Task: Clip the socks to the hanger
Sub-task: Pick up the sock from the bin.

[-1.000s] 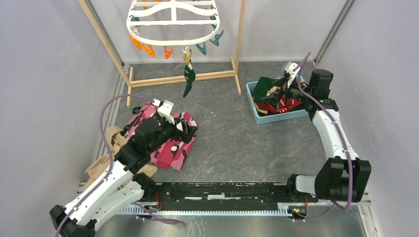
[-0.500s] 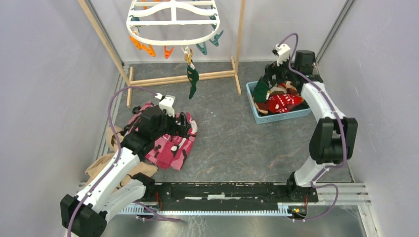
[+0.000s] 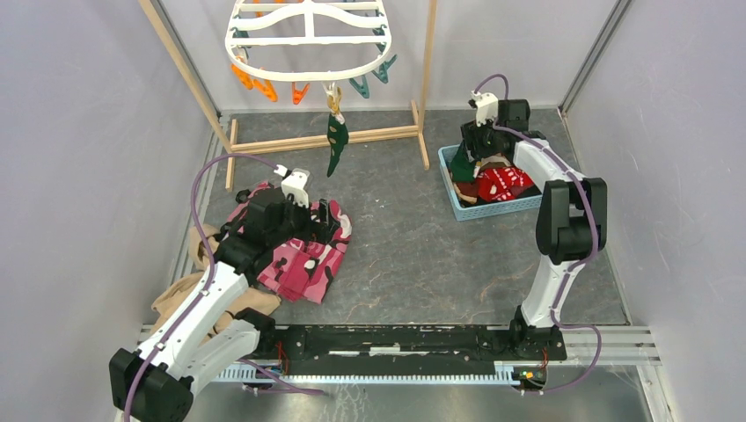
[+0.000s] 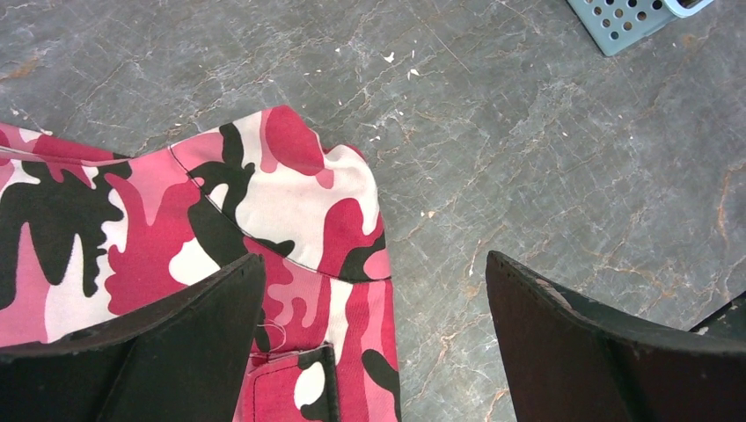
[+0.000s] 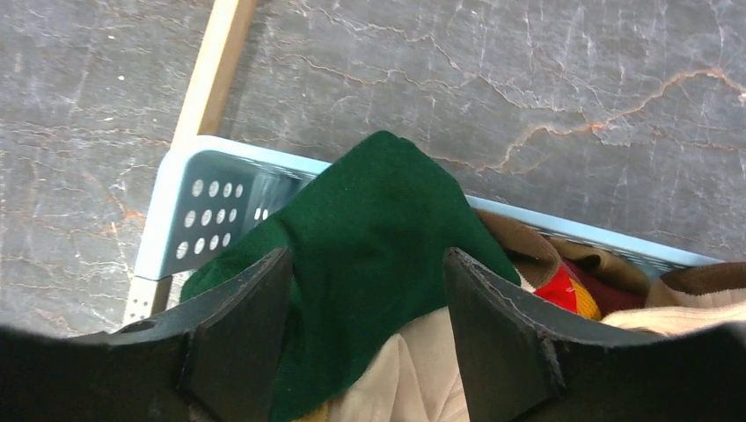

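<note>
The white oval hanger [image 3: 310,54] hangs at the back with orange and teal clips. One dark green sock [image 3: 336,141] dangles from a front clip. More socks fill the light blue basket [image 3: 500,209]: a dark green one [image 5: 369,237], a red patterned one [image 3: 504,181], a beige one [image 5: 413,374]. My right gripper [image 5: 368,290] is open just above the green sock in the basket's far left corner, a finger on each side of it. My left gripper [image 4: 374,299] is open and empty over the edge of the pink camouflage garment [image 4: 176,229].
The wooden stand has slanted poles [image 3: 180,66] and a base bar [image 3: 321,141] on the floor, its foot beside the basket [image 5: 211,79]. A tan cloth [image 3: 180,294] lies under the pink garment at the left. The floor is grey stone pattern.
My right arm has lowered and turned at the basket's far left corner, over the green sock. My left gripper shifted slightly over the pink garment. The hanging sock sways.
</note>
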